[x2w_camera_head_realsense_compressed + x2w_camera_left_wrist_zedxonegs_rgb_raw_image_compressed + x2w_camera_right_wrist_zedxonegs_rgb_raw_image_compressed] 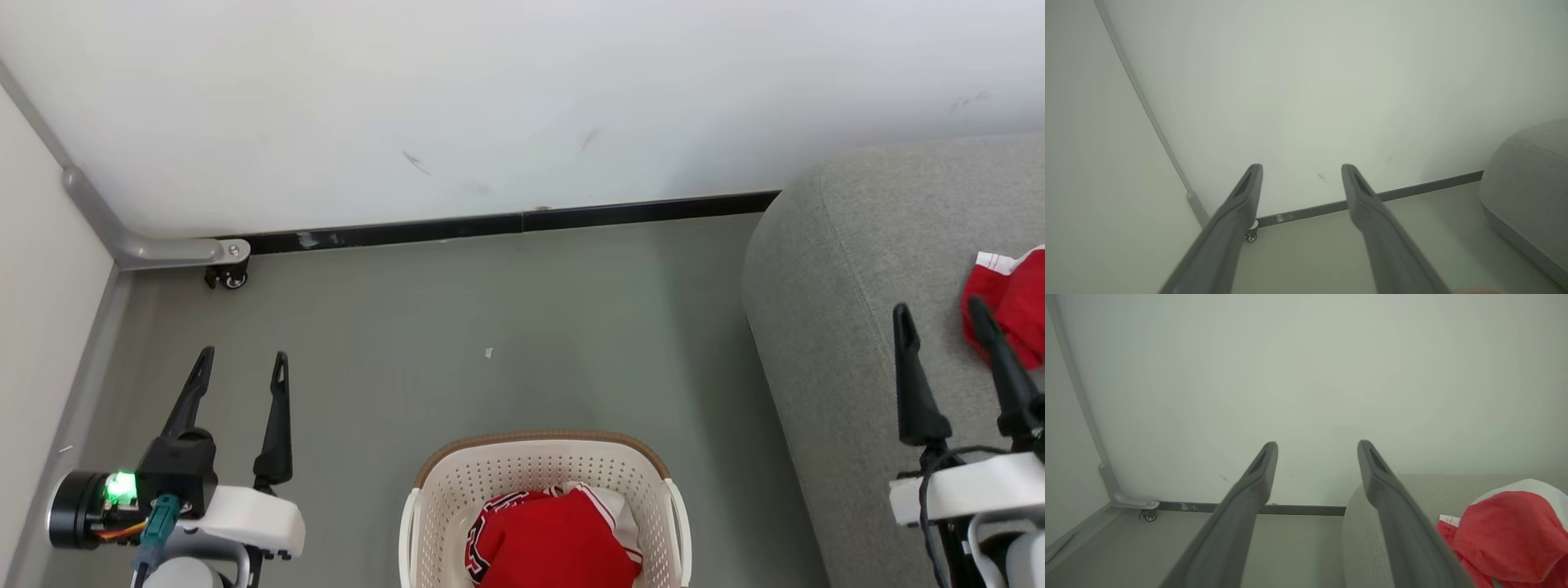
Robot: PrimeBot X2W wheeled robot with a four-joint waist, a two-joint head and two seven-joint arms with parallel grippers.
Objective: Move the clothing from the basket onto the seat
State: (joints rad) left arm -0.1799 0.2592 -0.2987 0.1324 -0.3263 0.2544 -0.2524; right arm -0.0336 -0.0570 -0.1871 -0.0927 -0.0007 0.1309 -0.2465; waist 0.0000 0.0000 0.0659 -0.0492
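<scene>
Grey floor (490, 392) meets a white wall (490, 98) along a black skirting strip (522, 220). At the far left, a small caster wheel (233, 278) stands in the corner under a grey frame bar (94, 208). Your left gripper (245, 354) hangs above the floor at the lower left; its jaws stand wide apart and hold nothing. A tiny pale scrap (488, 353) lies on the floor near the middle. Below it you see the basket (531, 474), upright on the floor, and the red clothing (555, 543) lies crumpled inside it, with white striped trim and some black-and-white lettering showing on its left side. This clothing is well to the right of the left jaws and well to the left of the right ones, lower in the view than both; neither gripper touches it or the basket. To the right, the seat (833, 310) rises beside the basket, near but apart from it. Your right gripper (937, 306) is over the seat, jaws also wide and empty. Just beside its right finger (1000, 359), another red garment (1016, 286) with a white edge lies on the seat; in the head view that finger crosses in front of it, and whether they touch you cannot tell. In the right wrist view it lies right of the fingers, not between them.
</scene>
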